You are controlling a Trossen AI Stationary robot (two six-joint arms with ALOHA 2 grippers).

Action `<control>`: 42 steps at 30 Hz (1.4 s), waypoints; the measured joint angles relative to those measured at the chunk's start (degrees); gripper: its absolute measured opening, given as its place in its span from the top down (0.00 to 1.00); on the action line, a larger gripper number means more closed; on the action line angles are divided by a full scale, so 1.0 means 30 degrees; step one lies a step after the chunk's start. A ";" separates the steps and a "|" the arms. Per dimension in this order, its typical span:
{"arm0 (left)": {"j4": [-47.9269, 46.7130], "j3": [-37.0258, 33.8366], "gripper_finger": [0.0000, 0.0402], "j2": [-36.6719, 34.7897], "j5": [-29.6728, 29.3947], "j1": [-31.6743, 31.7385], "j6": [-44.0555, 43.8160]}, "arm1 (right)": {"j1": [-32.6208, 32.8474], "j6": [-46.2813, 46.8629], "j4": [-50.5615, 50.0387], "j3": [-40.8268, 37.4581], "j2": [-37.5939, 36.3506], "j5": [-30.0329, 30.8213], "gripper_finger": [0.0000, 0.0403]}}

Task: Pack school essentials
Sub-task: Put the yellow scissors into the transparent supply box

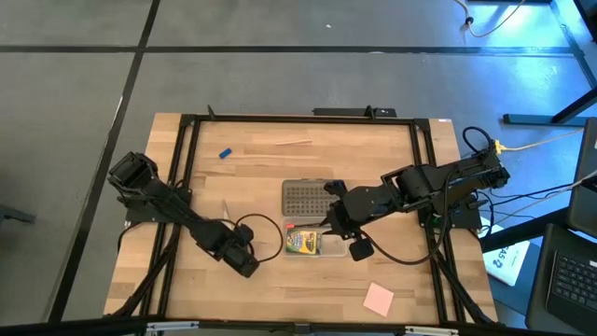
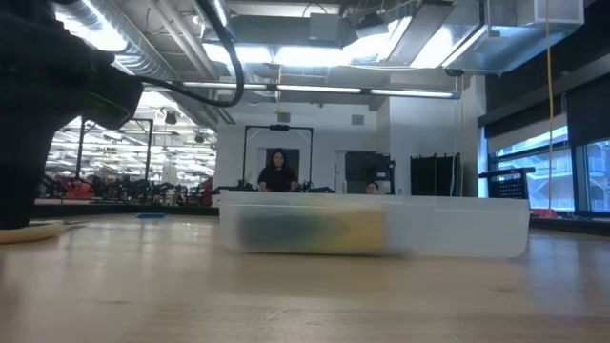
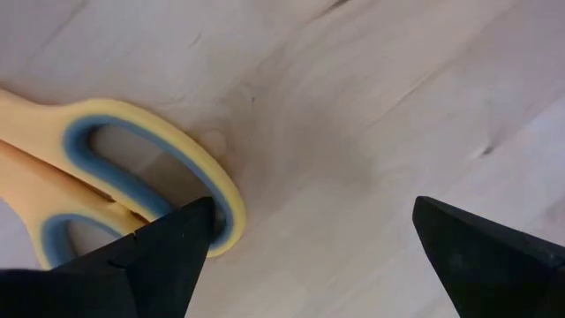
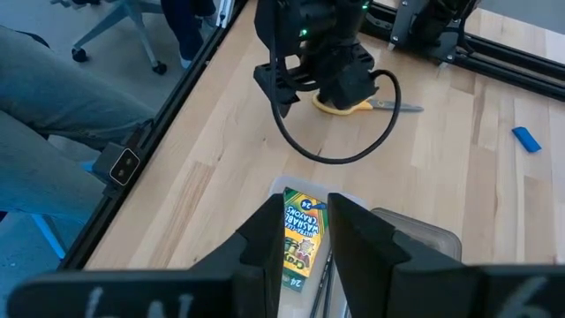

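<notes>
The yellow-handled scissors point(image 3: 132, 168) lie flat on the wood under my left gripper point(image 1: 241, 254), in the table's near left part. That gripper point(image 3: 309, 238) is open, with one finger at a handle loop and the other over bare wood. The green-and-yellow crayon box point(image 1: 301, 243) lies flat in the clear case point(image 2: 457, 233). My right gripper point(image 4: 306, 231) hovers over the box, open by a narrow gap, with the box point(image 4: 303, 234) showing between its fingers. The pink sticky-note pad point(image 1: 378, 299), the blue eraser point(image 1: 225, 152) and a pale stick point(image 1: 292, 143) lie apart on the table. My left gripper comes down from above with one fingertip point(image 3: 190, 234) at the outer rim of the scissors' handle loop point(image 3: 225, 199). I cannot tell whether it touches the rim. The scissors lie flat on the table.
The case's grey perforated lid point(image 1: 303, 198) lies just beyond the crayon box. A black frame point(image 1: 187, 168) borders the tabletop. A loop of cable point(image 4: 335, 150) hangs from the left arm. A person's legs point(image 4: 62, 132) are beside the table, and other people stand far behind point(image 2: 277, 171).
</notes>
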 joint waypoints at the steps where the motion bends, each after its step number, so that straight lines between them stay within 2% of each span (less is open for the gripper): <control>1: 0.0000 0.0000 0.05 0.0000 -0.0028 0.0000 0.0014 | 0.0000 0.0000 0.0000 0.0000 0.0000 0.0000 0.77; 16: -0.0291 0.0099 0.09 0.0885 0.0643 -0.0044 0.0589 | 0.0000 0.0000 0.0000 0.0000 0.0000 0.0007 0.77; 22: -0.0348 0.0058 0.14 0.0896 0.0664 -0.0044 0.0583 | 0.0005 0.0000 0.0006 0.0000 0.0000 0.0007 0.77; 31: -0.1019 0.0051 0.31 0.0954 0.0718 -0.0044 0.0561 | 0.0000 0.0007 0.0008 0.0000 0.0000 0.0009 0.77; 42: -0.1746 0.0015 0.58 0.0989 0.0600 -0.0044 0.0430 | 0.0000 0.0007 0.0015 0.0000 0.0000 0.0010 0.77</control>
